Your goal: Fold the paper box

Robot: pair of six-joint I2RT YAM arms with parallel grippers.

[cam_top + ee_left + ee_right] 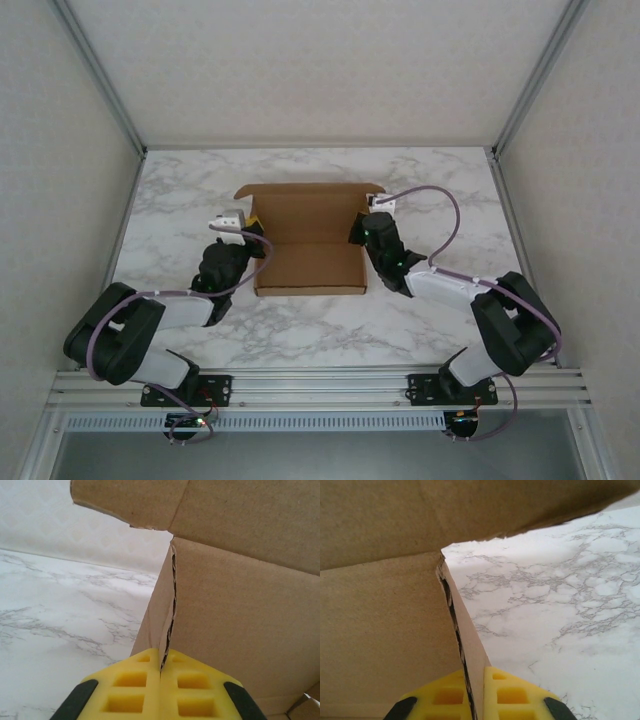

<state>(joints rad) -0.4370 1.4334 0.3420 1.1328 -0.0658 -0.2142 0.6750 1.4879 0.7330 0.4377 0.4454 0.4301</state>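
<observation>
The plain brown cardboard box (310,245) sits on the white marble surface (180,190) between the left hand (161,656) and the right hand (474,674), each clamped shut on a side wall, which they should probably press upright evenly, together, without tearing corners.

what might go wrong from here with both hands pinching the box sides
The left hand pinches just the edge of the box wall, so it may slip off.
At the right hand the wall's two layers gape and may spring apart on release.
Uneven pulls might slide the box on the smooth table.
</observation>
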